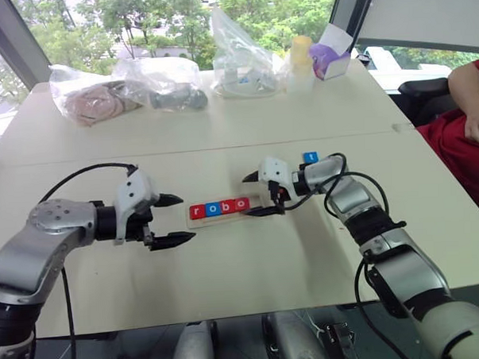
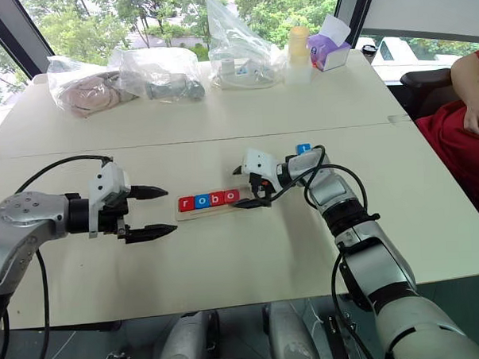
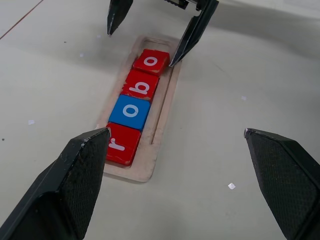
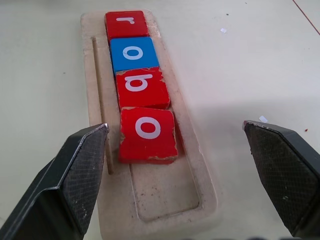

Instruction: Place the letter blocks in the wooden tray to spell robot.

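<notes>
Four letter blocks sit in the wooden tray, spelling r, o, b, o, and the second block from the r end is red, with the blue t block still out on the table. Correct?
Not quite. The second block is blue, not red, as the right wrist view shows. The rest holds: four blocks in the wooden tray read r, o, b, o, and the blue t block still lies on the table.

Robot arms: 2, silver-grey metal segments, black joints, white wrist housings, looping black cables; left gripper (image 1: 176,219) and right gripper (image 1: 258,194) each carry 2 black pointed fingers.
</notes>
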{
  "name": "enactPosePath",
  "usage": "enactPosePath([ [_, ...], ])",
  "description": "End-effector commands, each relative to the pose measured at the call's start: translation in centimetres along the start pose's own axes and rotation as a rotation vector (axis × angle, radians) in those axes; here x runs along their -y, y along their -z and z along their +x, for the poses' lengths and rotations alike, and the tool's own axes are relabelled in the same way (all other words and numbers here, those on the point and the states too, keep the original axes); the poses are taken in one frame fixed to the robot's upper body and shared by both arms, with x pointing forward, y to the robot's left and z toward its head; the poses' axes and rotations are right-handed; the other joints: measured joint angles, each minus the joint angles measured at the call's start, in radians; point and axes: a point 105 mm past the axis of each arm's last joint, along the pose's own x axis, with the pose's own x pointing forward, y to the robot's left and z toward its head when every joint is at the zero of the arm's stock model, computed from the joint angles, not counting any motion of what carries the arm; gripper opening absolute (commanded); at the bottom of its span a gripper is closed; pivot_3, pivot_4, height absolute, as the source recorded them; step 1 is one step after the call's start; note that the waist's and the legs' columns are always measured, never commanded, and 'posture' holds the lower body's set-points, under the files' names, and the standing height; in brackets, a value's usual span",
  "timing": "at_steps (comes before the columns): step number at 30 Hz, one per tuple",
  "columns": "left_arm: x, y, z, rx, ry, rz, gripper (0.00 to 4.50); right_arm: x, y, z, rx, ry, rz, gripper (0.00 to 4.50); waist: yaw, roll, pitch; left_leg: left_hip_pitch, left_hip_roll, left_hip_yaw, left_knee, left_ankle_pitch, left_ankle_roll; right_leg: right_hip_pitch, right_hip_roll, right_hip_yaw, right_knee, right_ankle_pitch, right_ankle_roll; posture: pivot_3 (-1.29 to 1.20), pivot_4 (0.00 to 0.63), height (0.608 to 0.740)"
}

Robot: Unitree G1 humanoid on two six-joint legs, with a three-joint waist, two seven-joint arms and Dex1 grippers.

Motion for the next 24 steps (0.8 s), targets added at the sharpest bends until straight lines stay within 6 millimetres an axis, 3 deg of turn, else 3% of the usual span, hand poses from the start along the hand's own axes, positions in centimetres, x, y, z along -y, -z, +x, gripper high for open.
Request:
enactPosePath([
  [1,0.0,-0.9,0.0,0.02,-0.005,0.044,4.5,1.1,-1.0,0.0,0.021,0.046,-0.034,4.46,0.0,0.0,0.0,0.0,0.0,0.0,0.0,0.0,0.0,0.0,0.0,0.0,0.0,0.0,0.0,0.0,0.15,0.74],
  [7,0.1,-0.9,0.0,0.019,-0.007,0.041,4.5,2.1,-0.7,0.1,0.009,0.097,-0.051,4.46,-0.001,0.0,0.0,0.0,0.0,0.0,0.0,0.0,0.0,0.0,0.0,0.0,0.0,0.0,0.0,0.0,0.15,0.74],
  [14,0.0,-0.8,0.0,0.018,-0.01,0.039,4.5,1.2,-1.4,-0.7,0.054,0.055,-0.093,4.46,0.0,0.0,0.0,0.0,0.0,0.0,0.0,0.0,0.0,0.0,0.0,0.0,0.0,0.0,0.0,0.0,0.15,0.74],
  [21,-0.1,-0.9,0.0,0.025,-0.012,0.04,4.5,1.2,-2.7,-3.2,0.132,0.139,-0.05,4.46,0.001,0.0,0.0,0.0,0.0,0.0,0.0,0.0,0.0,0.0,0.0,0.0,0.0,0.0,0.0,0.0,0.15,0.74],
  [24,-0.1,-1.8,0.3,0.069,-0.008,0.052,4.5,3.3,-2.3,-6.0,0.155,0.34,0.097,4.46,0.003,0.0,0.0,0.0,0.0,0.0,0.0,0.0,0.0,0.0,-0.001,0.0,0.0,0.0,0.0,0.0,0.15,0.74],
])
